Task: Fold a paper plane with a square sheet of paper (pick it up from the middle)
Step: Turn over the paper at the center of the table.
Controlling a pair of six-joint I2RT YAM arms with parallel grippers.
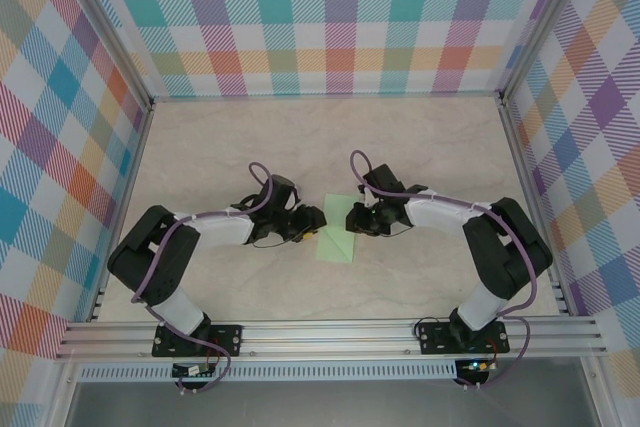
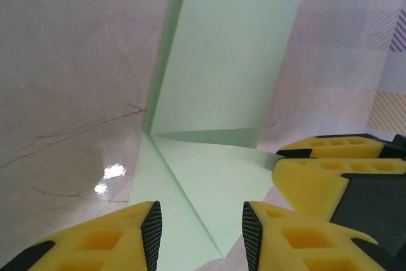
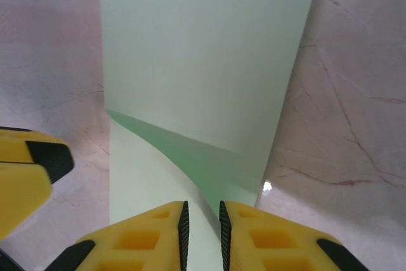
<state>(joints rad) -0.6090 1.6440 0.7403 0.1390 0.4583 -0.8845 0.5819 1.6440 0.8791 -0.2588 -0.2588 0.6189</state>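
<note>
R pincer nips sheet.

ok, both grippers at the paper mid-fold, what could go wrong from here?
1. The square sheet of paper has a flap standing up, not creased flat; it may spring back.
2. The left gripper and right gripper work close together; their fingers could collide.
3. The right jaws sit nearly closed over the fold; pulling could drag the sheet.

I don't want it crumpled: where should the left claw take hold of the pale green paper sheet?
Probably the near edge of the thin pale green paper sheet, approached from the left claw side: that part lies flat between its open fingers, while the far flap stands upright.
</note>
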